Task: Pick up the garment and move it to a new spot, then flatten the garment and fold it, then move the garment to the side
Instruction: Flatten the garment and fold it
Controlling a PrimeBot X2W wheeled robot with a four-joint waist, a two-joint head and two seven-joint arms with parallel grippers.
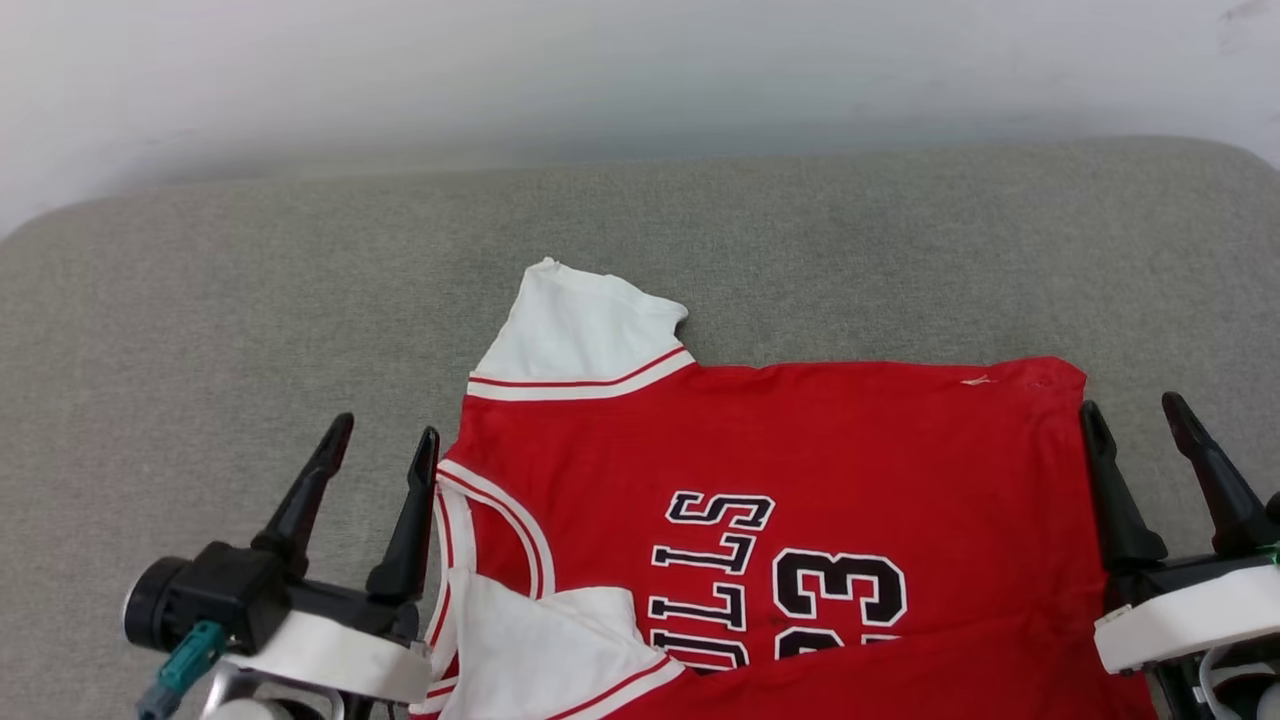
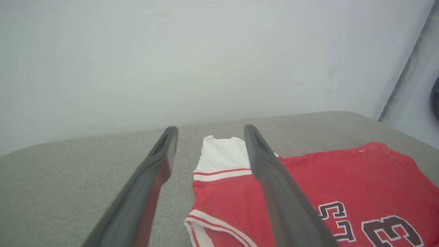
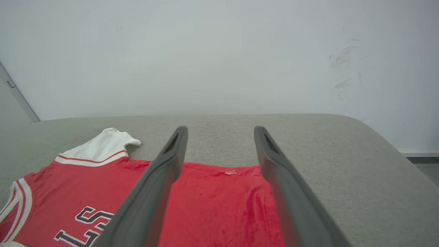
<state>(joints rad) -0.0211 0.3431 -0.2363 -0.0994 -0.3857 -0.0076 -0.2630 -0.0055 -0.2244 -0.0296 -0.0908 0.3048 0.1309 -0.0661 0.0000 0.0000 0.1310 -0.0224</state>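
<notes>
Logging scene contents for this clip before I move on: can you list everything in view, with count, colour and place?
garment: one, red with white sleeves and black lettering, lying spread on the padded surface, between the grippers
padded surface: one, grey, under the garment, running back to the wall
wall: one, white, behind the surface
left gripper: one, dark fingers, open, beside the garment's collar edge
right gripper: one, dark fingers, open, beside the garment's hem edge
</notes>
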